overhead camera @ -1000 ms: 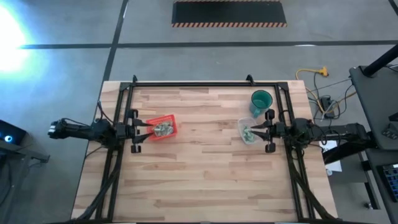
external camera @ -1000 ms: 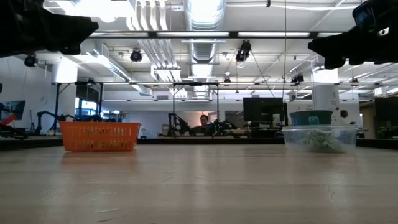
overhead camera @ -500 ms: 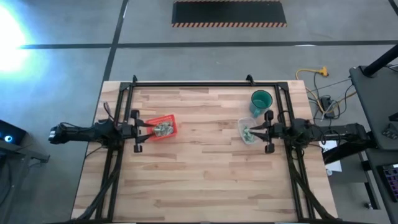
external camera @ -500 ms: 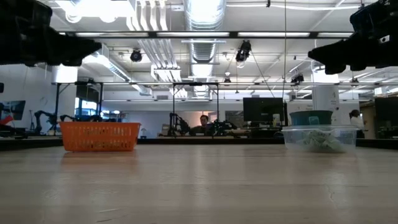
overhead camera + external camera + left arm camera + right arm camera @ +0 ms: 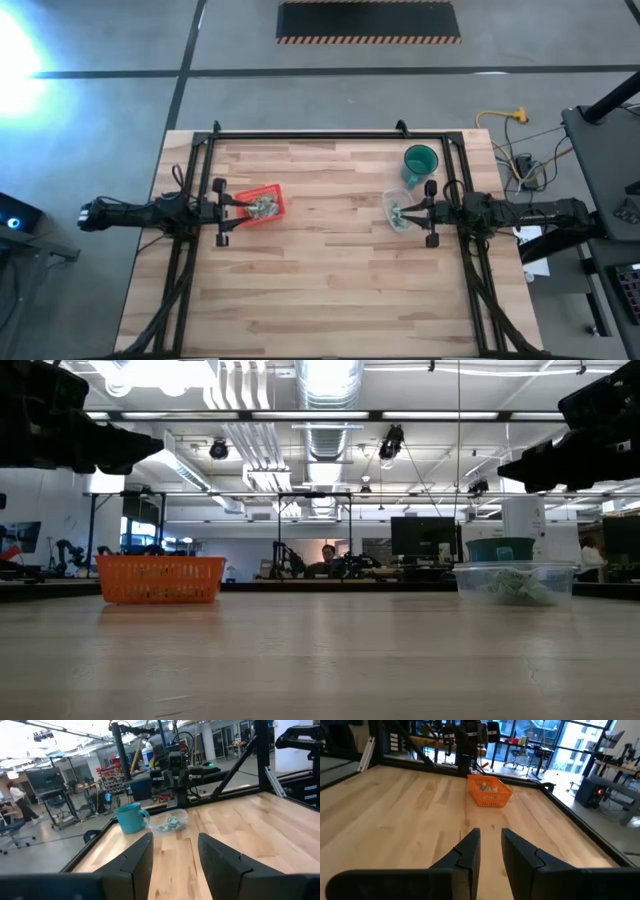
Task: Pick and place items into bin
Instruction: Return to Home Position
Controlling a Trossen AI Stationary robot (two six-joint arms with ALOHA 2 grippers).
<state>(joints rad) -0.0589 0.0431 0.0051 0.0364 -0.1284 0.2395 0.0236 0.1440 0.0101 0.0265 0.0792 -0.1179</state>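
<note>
A red mesh tray [image 5: 264,204] stands left of the table's middle with several pale green-and-white pieces [image 5: 262,208] inside; the right wrist view shows the tray [image 5: 489,790] far ahead. A clear tub [image 5: 397,210] on the right holds more pieces [image 5: 169,822]. My left gripper [image 5: 236,205] hovers open at the tray's left side, well above the table [image 5: 150,445]. My right gripper [image 5: 410,212] hovers nearly shut at the tub's right edge, also raised [image 5: 510,460]. Neither holds anything.
A teal cup [image 5: 420,161] stands just beyond the clear tub, toward the far right corner. A black frame [image 5: 330,134] runs along the table's far edge and both sides. Bare wood stretches between tray and tub and across the whole near half [image 5: 330,290].
In the low view both grippers have sunk a little toward the table while staying level. The tray, the tub and the pieces have kept their places.
</note>
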